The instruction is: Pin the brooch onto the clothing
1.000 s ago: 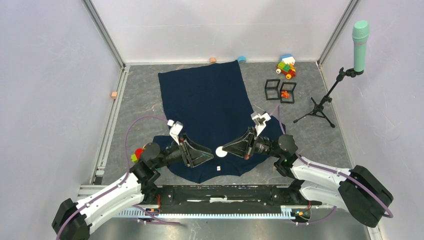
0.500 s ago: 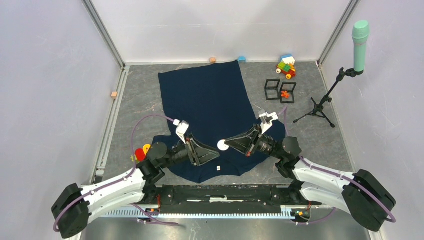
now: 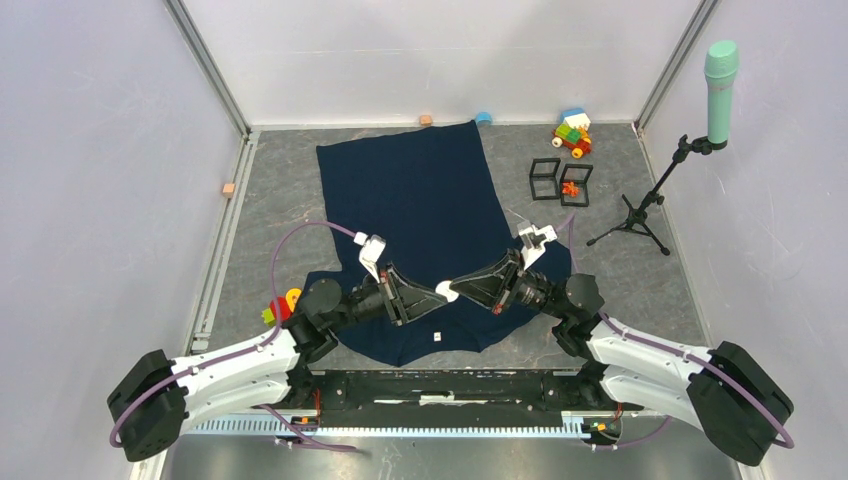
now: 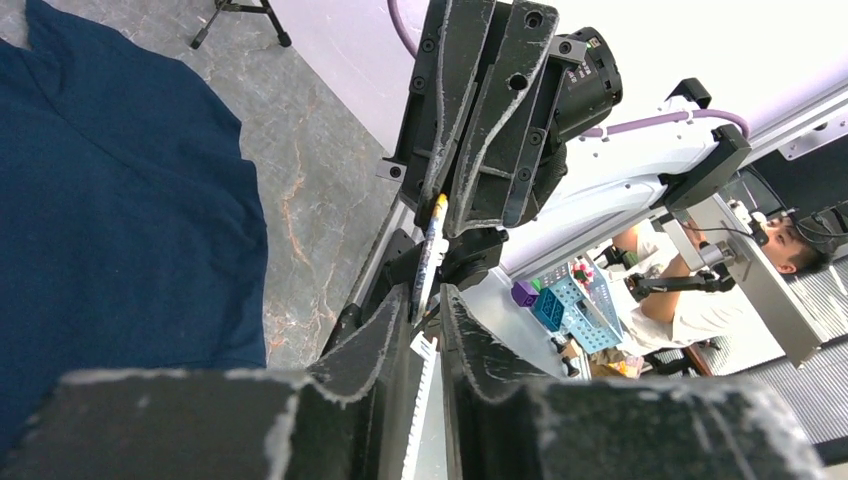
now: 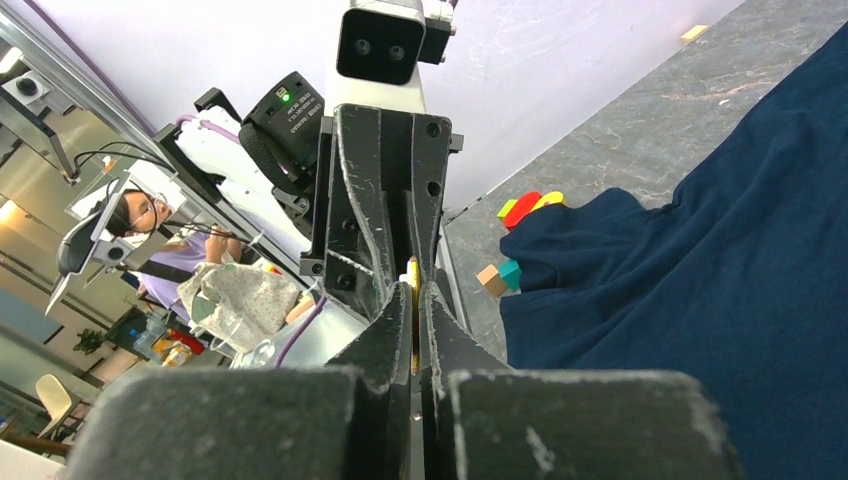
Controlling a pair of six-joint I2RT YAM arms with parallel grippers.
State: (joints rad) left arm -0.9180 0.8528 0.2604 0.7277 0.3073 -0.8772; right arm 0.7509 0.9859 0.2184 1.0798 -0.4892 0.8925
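Top external: you are holding the brooch (image 3: pixel 445 291) midair above the navy shirt (image 3: pixel 410 190).
Right gripper (image 3: pixel 460 289) pinching it; left gripper (image 3: pixel 431 294) narrow, grip unclear; early release risks a drop.

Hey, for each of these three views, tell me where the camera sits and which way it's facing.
Top external: fixed above and behind the bases, looking down on the clothing; shows left arm and right arm whole, left gripper and right gripper meeting at the brooch.
Left wrist: on the left wrist, looking along its own fingers at the right gripper opposite.
Right wrist: on the right wrist, looking along its own fingers at the left gripper and its camera.
Shared: both wrist views show the brooch edge-on.
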